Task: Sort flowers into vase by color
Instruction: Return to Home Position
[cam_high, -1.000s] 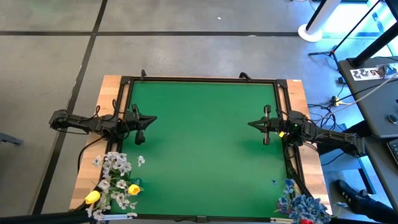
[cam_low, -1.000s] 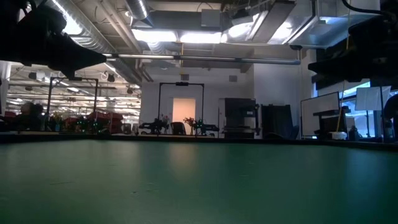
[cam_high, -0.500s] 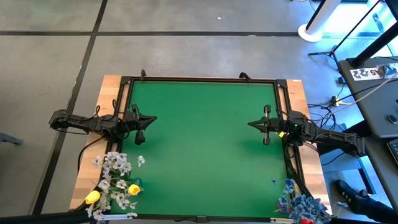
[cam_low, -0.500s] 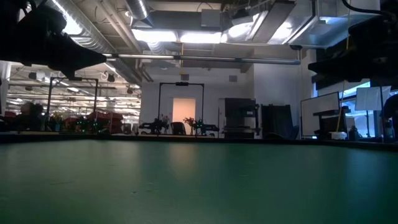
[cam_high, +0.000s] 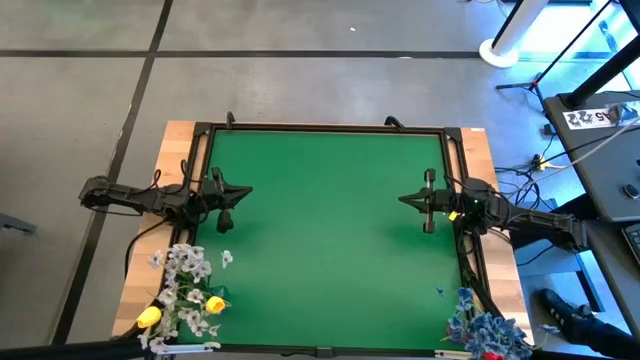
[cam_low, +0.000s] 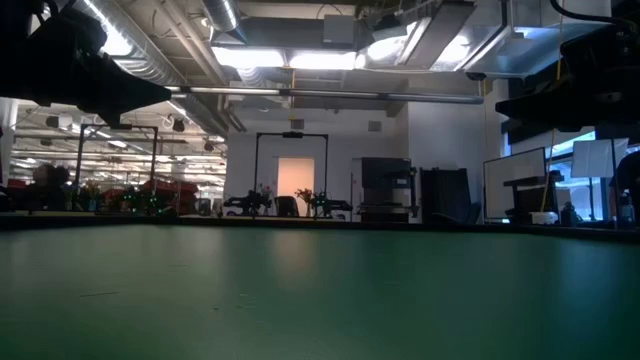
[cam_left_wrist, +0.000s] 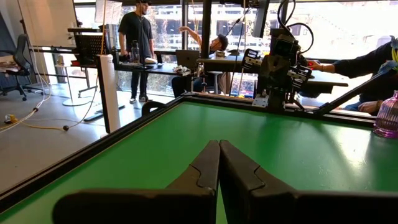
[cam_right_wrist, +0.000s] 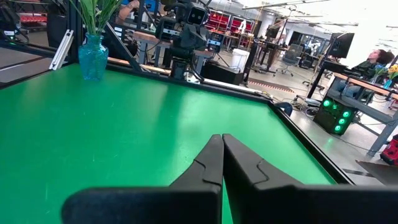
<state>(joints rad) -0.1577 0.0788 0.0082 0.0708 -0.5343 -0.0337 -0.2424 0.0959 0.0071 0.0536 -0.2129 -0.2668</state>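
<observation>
White sprays and yellow tulips (cam_high: 185, 292) stand bunched at the table's near left corner. Their green stems (cam_right_wrist: 93, 12) sit in a teal glass vase (cam_right_wrist: 93, 57). Pale blue sprays with a bit of red (cam_high: 487, 330) stand at the near right corner, where a pinkish vase (cam_left_wrist: 387, 115) shows. My left gripper (cam_high: 246, 192) is shut at the left edge of the green mat and points level toward the right. My right gripper (cam_high: 402, 199) is shut at the right edge and points toward the left. Both are far from the flowers and hold nothing.
A black frame (cam_high: 320, 128) borders the green mat (cam_high: 325, 240), with wooden table strips outside it. Cables (cam_high: 530, 165) lie at the right. People sit and stand at desks beyond the table (cam_left_wrist: 140, 31). The middle of the mat is bare.
</observation>
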